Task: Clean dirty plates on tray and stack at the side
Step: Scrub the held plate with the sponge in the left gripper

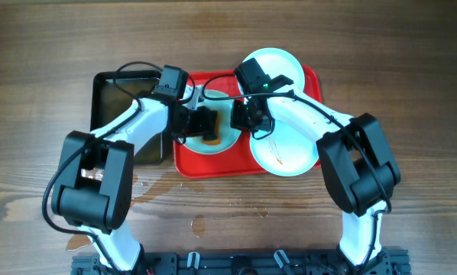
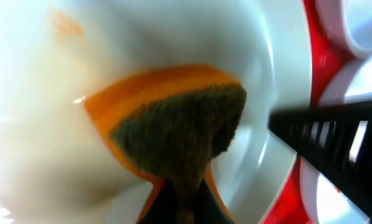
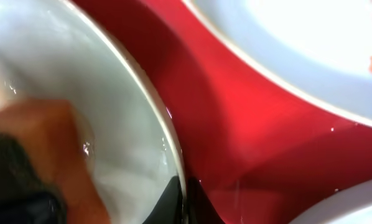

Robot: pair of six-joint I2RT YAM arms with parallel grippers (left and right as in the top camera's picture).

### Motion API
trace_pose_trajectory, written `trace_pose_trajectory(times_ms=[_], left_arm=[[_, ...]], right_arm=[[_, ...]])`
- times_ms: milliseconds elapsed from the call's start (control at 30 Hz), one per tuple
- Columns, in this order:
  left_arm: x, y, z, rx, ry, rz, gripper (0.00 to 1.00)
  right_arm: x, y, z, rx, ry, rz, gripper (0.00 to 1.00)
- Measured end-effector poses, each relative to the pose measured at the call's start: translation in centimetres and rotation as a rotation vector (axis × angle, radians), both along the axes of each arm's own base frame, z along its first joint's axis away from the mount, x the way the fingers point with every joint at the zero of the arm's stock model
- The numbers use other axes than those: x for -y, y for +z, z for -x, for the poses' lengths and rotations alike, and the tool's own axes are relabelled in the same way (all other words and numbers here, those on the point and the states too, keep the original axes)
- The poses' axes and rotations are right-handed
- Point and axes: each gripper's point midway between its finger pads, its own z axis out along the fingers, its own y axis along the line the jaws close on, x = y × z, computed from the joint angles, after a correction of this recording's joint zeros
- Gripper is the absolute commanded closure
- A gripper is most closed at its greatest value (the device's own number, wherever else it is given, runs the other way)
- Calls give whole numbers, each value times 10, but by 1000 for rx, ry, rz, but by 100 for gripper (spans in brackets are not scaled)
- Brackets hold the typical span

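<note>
Our left end effector (image 1: 208, 127) clamps a sponge (image 2: 180, 130) on a plate (image 1: 228, 142); our right end effector (image 1: 241, 119) pinches its rim.

- Overhead stares straight down from well above the table (image 1: 45, 46).
- Both wrist views press in close, sharing the middle plate (image 3: 111, 93) and the tray (image 3: 248, 112).

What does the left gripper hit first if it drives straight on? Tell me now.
The left gripper holds the sponge, so the sponge would press into the plate on the tray first; they look in contact, though depth is unclear.
</note>
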Motion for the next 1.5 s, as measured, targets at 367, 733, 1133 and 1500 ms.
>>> trace_pose_trajectory(times_ms=[367,733,1133,1500], left_arm=[[-46,-7,-25,33,231,-237,96],[22,10,21,-194,112,139,96],[-28,-7,-28,39,285,-181,96],[-29,-7,44,-304,264,-163,96]], right_arm=[[1,0,0,-2,-7,3,96],[1,0,0,-3,-7,6,96],[0,0,-2,6,-8,1,96],[1,0,0,2,0,7,96]])
